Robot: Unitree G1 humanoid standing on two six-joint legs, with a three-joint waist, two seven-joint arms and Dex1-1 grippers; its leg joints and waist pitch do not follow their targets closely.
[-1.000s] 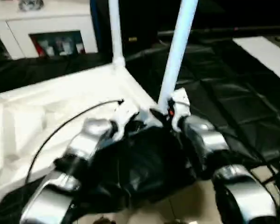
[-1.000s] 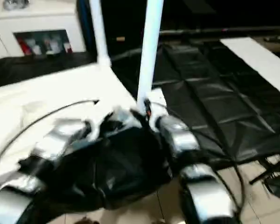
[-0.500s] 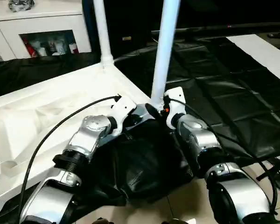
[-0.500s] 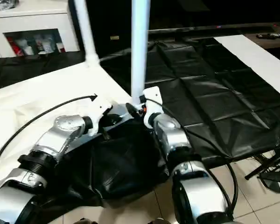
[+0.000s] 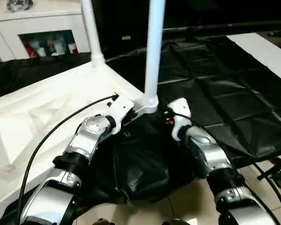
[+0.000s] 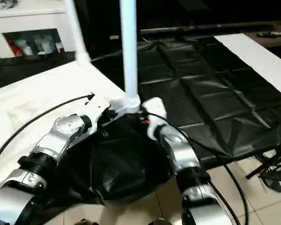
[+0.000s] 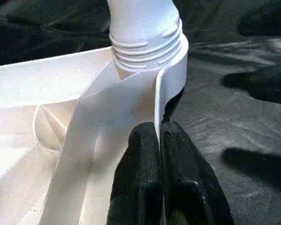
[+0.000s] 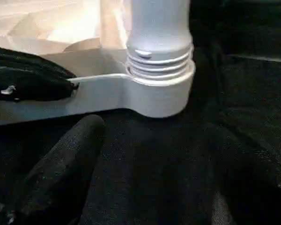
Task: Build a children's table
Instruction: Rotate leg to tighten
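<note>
white plastic rectangular tabletop (image 5: pixel 47 108) lies ribbed underside up on the black sheet (image 5: pixel 234 93), so the corner sockets face up for the legs. two long white tapered tube legs are in: far one (image 5: pixel 91 33) at 11 o'clock, near one (image 5: pixel 154 51) at 12. left claw (image 7: pixel 160 140) is clenched on the thin rim wall just beside the near socket, likely steadying it. right claw (image 8: pixel 150 154) is released, holding nothing; threaded leg base sits just ahead of it, apart.
</note>
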